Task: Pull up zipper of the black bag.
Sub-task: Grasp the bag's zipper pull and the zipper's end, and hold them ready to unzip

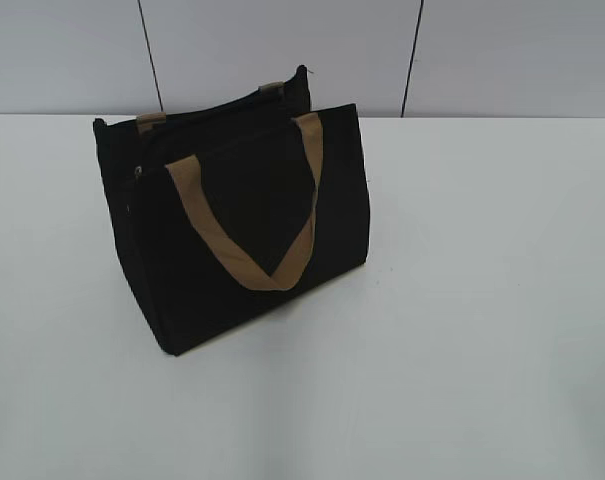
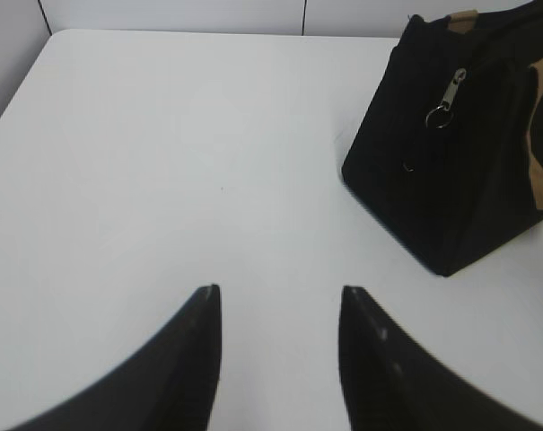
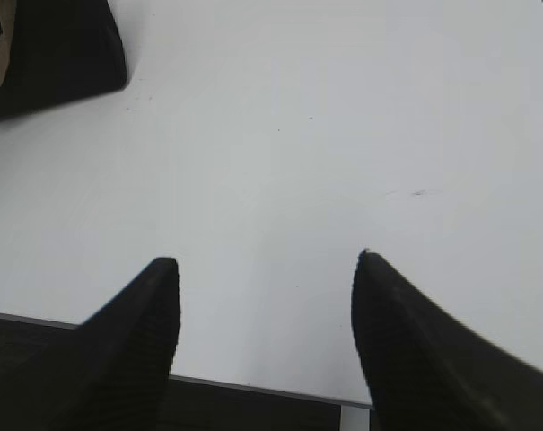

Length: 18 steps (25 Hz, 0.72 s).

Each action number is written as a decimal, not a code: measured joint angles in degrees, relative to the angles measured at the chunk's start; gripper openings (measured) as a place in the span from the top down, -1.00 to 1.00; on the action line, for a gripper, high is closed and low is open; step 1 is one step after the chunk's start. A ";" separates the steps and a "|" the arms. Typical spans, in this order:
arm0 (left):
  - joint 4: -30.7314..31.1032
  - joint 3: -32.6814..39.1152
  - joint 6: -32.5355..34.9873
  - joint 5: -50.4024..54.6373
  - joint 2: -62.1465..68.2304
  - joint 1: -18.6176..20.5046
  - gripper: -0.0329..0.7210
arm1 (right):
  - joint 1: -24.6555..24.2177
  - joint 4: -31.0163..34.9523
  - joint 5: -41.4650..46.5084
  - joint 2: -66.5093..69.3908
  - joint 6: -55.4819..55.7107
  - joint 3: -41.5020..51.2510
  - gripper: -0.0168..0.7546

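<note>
Fingers of the left gripper stand apart over bare tabletop, holding nothing. Fingers of the right gripper are likewise spread wide and empty, near the tabletop's front edge. Neither arm shows in the exterior view.

Black bag sits upright on the tabletop, left of centre, one tan strap handle hanging down its front face, the other barely showing at the top. In the left wrist view the bag's end panel is up and to the right of the fingers, well apart from them. Zipper pull hangs at that end near the top corner, a small ring below it. From the exterior view the pull is only a speck, so how far the track is closed cannot be told with confidence; it looks unstarted.

Judgement: approach step, nothing grasped yet. Left gripper is nearer the pull and faces it. To do well: narrow the fingers first, come in level with the tab, pinch the tab itself. Right gripper should pin the far end of the bag, or the fabric will drag along with the pull.
</note>
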 joint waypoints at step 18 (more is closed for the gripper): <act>0.00 0.00 0.00 0.00 0.00 0.00 0.05 | 0.00 0.00 0.00 0.00 0.00 0.00 -0.24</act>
